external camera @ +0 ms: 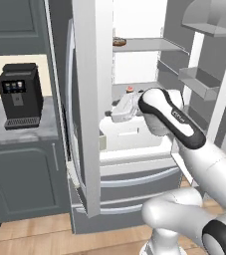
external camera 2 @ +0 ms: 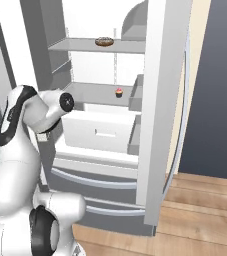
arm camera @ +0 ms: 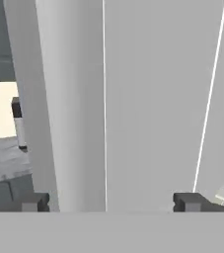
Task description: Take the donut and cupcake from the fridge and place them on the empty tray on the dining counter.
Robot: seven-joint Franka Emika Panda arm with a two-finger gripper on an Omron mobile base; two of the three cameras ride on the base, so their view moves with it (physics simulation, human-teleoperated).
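The fridge (external camera: 92, 99) stands with both doors open, showing its white shelved interior (external camera 2: 92, 95). A small brown donut (external camera: 118, 41) (external camera 2: 104, 41) lies on the upper shelf. Below it, the tiny pink-topped cupcake (external camera: 130, 89) (external camera 2: 119, 92) stands on the middle shelf. My arm reaches into the fridge at the height of the white drawer, and its hand points left at the inner face of the left door. In the hand view my gripper (arm camera: 111, 202) is open, its fingertips (arm camera: 32, 202) wide apart with nothing between them, close to the door panel. The tray and the dining counter are out of view.
A black coffee machine (external camera: 20, 94) stands on the cabinet counter (external camera: 15, 132) left of the fridge. A white drawer (external camera 2: 102, 132) sits under the cupcake's shelf. Door bins (external camera: 199, 82) line the right door. Wooden floor (external camera 2: 200, 200) lies in front.
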